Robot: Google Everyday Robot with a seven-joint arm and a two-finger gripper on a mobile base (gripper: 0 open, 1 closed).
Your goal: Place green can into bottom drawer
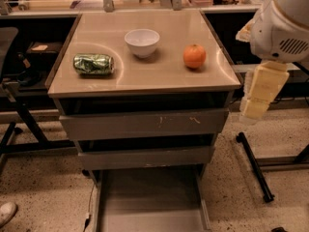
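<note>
The green can (94,64) lies on its side at the left of the cabinet's tan top (164,76). The bottom drawer (150,204) is pulled out towards me and its flat grey floor shows nothing in it. My gripper (259,93) hangs as a cream-coloured piece below the white arm housing (285,23), to the right of the cabinet. It is higher than the cabinet top, far from the can, and holds nothing.
A white bowl (142,42) and an orange (194,56) sit on the cabinet top to the right of the can. The two upper drawers (145,124) stand slightly ajar. A black stand's legs (253,166) are on the floor at right, and a chair base (17,115) at left.
</note>
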